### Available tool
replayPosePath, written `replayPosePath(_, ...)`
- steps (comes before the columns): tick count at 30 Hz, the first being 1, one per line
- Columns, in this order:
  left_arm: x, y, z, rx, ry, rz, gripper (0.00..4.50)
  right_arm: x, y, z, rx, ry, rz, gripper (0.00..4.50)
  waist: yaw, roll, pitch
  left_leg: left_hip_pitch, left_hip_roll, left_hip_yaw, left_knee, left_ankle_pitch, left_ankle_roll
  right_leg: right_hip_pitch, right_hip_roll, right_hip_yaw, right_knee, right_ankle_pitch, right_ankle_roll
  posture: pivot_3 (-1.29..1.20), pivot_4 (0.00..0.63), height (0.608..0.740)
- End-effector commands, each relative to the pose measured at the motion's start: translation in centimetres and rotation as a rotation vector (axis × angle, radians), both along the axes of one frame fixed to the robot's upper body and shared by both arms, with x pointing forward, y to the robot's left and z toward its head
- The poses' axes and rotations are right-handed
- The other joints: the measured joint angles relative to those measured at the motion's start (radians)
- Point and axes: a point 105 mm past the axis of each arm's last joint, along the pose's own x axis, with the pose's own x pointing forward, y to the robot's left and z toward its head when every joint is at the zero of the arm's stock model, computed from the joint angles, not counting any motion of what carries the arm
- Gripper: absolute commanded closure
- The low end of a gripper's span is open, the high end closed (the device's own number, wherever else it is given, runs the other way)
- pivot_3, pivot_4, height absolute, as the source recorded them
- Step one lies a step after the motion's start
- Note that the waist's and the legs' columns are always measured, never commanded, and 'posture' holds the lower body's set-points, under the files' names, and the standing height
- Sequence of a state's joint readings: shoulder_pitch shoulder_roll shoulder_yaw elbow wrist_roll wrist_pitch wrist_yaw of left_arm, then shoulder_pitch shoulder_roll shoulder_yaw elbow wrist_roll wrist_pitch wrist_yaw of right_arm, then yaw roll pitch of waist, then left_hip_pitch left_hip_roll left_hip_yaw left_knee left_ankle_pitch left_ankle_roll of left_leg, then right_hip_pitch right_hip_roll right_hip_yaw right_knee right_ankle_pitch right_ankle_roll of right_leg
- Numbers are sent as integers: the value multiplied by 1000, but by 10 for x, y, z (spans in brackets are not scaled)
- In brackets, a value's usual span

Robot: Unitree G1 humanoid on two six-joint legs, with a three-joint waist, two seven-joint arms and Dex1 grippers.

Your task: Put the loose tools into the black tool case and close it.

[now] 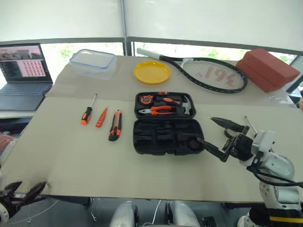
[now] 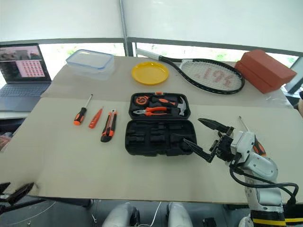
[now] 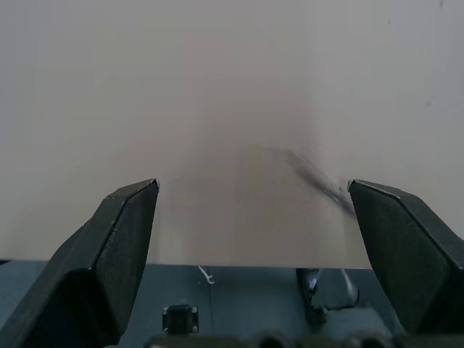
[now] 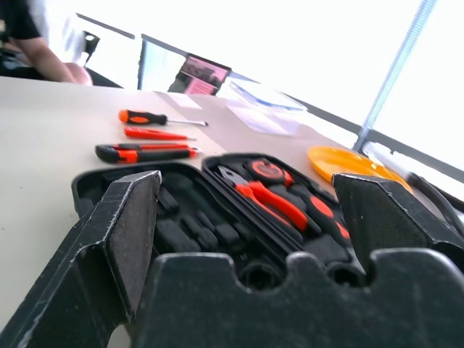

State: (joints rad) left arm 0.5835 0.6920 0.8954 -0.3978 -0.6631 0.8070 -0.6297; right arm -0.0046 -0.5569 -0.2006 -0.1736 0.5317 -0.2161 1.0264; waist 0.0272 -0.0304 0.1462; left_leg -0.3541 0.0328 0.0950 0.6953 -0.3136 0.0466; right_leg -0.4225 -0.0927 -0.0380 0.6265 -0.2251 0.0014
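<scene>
right pincer (image 2: pixel 204 137) gapes beside open black tool case (image 2: pixel 158 124).

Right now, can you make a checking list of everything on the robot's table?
Surface: beige table, bare at the front.
Job's things: open tool case; screwdriver, small orange screwdriver and knife lie to its left, apart.
Clutter: clear box, yellow plate, racket, red blocks.
Grippers: left gripper open, empty; right gripper open beside the case.
Cables: black cable on right arm.
Surroundings: laptop, windows.

Red logo on racket (image 1: pixel 215 75) strings, unreadable.
</scene>
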Motion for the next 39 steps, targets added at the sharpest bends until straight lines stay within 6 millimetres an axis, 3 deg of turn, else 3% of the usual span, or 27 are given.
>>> replayPosePath(1, 43, -18, 38, 48, -68, -85, 0, 3, 0, 8, -11, -50, 6, 91, 15, 1, 0, 0, 0, 0, 0, 1, -2, 0, 0, -1, 0, -1, -2, 0, 150, 740)
replayPosePath(4, 82, -30, 51, 35, -48, -111, 0, 8, -1, 13, -2, -50, -3, 91, 13, -1, 0, 0, 0, 1, 0, 4, -3, 3, 0, -1, 2, 2, -2, 0, 150, 740)
replayPosePath(9, 150, -40, 53, 65, 14, -106, 0, 10, 4, 10, 1, -26, 13, 91, -13, 1, 0, -2, -2, 1, -2, 7, -6, 2, 4, 0, 5, 4, 0, 0, 150, 740)
replayPosePath(10, 163, -41, 51, 73, 17, -106, 0, 10, 4, 10, 1, -26, 13, 91, -17, 0, 1, -1, -1, 1, -3, 10, -13, 1, 5, 1, 5, 4, 0, 0, 150, 740)
replayPosePath(15, 212, -35, 40, 95, 46, -79, 0, 7, 4, 6, 2, -21, -7, 91, -27, -1, 2, -7, 0, 1, -2, 13, -18, -2, 14, 1, 3, 4, -2, 0, 150, 740)
replayPosePath(17, 227, -42, 39, 74, 26, -108, 0, 5, 3, 5, 5, -19, -21, 91, -30, -1, 2, -9, 1, 0, -2, 13, -18, -4, 15, 0, 2, 4, -2, 0, 150, 740)
replayPosePath(22, 245, -44, 29, 29, 30, -92, 0, 1, 0, 1, 7, -13, -43, 91, -24, -1, 2, -14, 0, 0, 0, 12, -17, -6, 14, -1, 2, 5, -1, 0, 150, 740)
replayPosePath(27, 250, -53, 21, -58, 39, -111, 1376, -4, -4, -3, 0, -7, -61, 0, -18, -2, 2, -15, 0, 0, 1, 12, -16, -5, 14, -1, 2, 5, 1, 0, 150, 740)
replayPosePath(29, 247, -51, 20, -40, 50, -127, 2175, -5, -5, -3, -1, -9, -66, 0, -17, -2, 2, -14, 0, 0, 1, 11, -16, -5, 14, -1, 2, 6, 1, 0, 150, 740)
replayPosePath(31, 245, -42, 29, -11, -6, -135, 2827, -7, -8, -3, -6, -11, -73, 0, -18, -2, 2, -14, 0, 0, 1, 11, -16, -5, 14, -1, 2, 6, 1, 0, 150, 740)
replayPosePath(33, 246, -33, 51, 30, -131, -162, 3554, -10, -11, -1, -13, -13, -76, 0, -24, -2, 2, -14, 1, 0, 1, 11, -16, -5, 14, 0, 2, 6, 1, 0, 150, 740)
replayPosePath(34, 246, -32, 59, 49, -177, -182, 3554, -11, -12, -1, -16, -13, -73, 0, -27, -2, 2, -14, 1, 0, 1, 11, -16, -5, 14, 0, 2, 6, 1, 0, 150, 740)
replayPosePath(35, 246, -38, 74, 86, -261, -261, 3554, -13, -14, 1, -20, -14, -80, 0, -28, -3, 2, -14, 2, 0, 1, 12, -16, -6, 15, 0, 3, 6, 1, 0, 150, 740)
replayPosePath(37, 241, -82, 109, 120, -454, -561, 3554, -15, -22, 5, -20, -15, -103, 0, -24, -4, 3, -15, 2, -1, 1, 12, -16, -6, 14, 0, 3, 6, 1, 0, 150, 740)
replayPosePath(39, 231, -112, 120, 143, -522, -758, 3554, -16, -28, 8, -18, -15, -119, 0, -10, -4, 4, -15, 2, 0, 2, 12, -16, -6, 12, -1, 3, 6, 1, 0, 150, 740)
